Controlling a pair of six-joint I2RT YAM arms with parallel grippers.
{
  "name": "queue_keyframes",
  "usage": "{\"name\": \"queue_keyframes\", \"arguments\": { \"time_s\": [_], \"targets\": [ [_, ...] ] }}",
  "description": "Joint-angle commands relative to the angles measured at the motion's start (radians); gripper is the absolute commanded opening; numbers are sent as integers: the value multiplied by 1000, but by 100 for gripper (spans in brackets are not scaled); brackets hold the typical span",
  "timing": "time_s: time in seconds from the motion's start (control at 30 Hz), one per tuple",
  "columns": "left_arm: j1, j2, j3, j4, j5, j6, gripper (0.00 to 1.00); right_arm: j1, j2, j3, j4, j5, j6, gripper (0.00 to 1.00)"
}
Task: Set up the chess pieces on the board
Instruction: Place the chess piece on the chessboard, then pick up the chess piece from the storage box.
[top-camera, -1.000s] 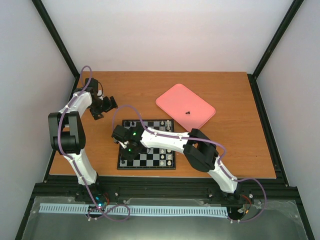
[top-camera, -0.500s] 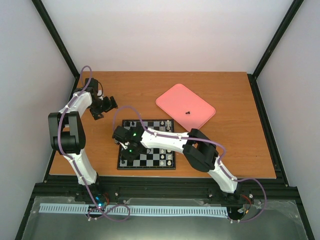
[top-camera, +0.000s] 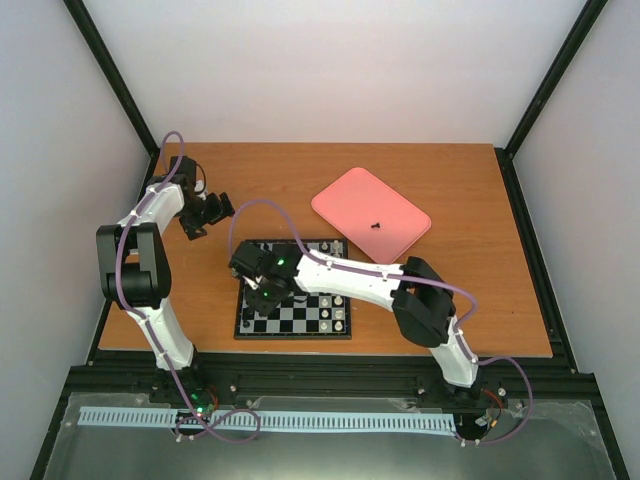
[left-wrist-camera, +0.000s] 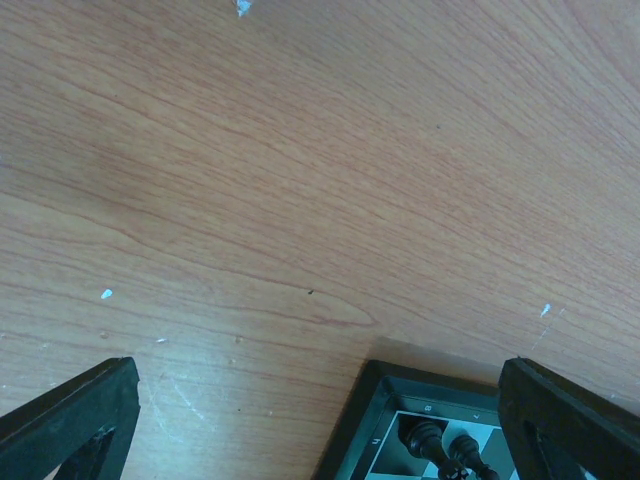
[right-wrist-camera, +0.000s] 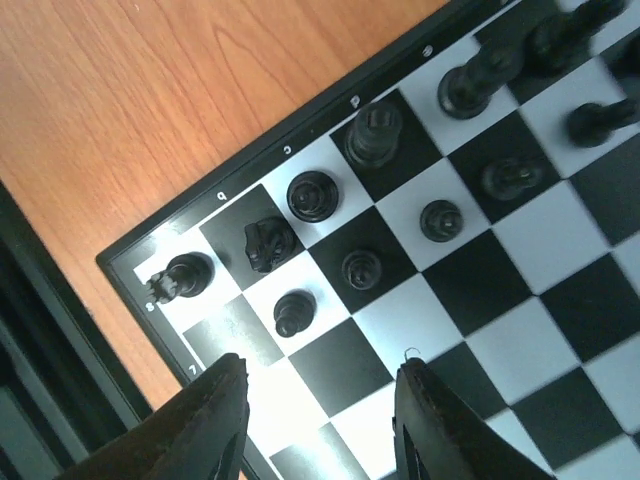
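Pale walls and black frame posts enclose a wooden tabletop (top-camera: 470, 290). On it the board (top-camera: 300, 325) lies near the front edge, slightly left of centre, with a pink tray (top-camera: 350, 200) close behind it to the right. One small dark piece (top-camera: 377, 226) lies on the tray, too small to name. The right arm reaches across the board from the right, and the right hand (top-camera: 262, 290) hangs over the board's left part. In its wrist view its two fingers (right-wrist-camera: 205, 425) stand apart with nothing between them, above light and dark squares just inside a corner. Black chess pieces (right-wrist-camera: 313, 195) stand upright in two rows by that corner: a back row starting on the corner square beside the border, and a row of pawns (right-wrist-camera: 360, 268) on the squares next to it. Further pieces toward the upper right of that view are blurred. Light pieces (top-camera: 332, 318) show at the board's near right in the overhead view. The left hand (top-camera: 207, 214) hovers above bare wood just beyond the board's far left corner, fingers spread wide and gripping nothing. Its wrist view catches that corner of the board at the lower edge, with two black pieces on it.
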Motion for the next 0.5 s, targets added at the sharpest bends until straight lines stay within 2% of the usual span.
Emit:
{"name": "queue_keyframes", "arguments": {
  "time_s": [0.0,0.1,0.27,0.37,0.47],
  "targets": [
    [2,-19,16,-3,-10,21,100,6,-109,34,-39,71,-11,49],
    [1,-25,24,-8,-12,22,100,-48,-161,37,-59,92,31,52],
    [1,-30,30,-11,-12,22,100,-260,-195,15,-89,127,61,54],
    [2,-28,38,-16,-7,21,100,-407,-155,39,-120,195,64,55],
    [2,-26,36,-14,3,18,100,-514,-47,97,-167,238,80,55]
  ]
}}
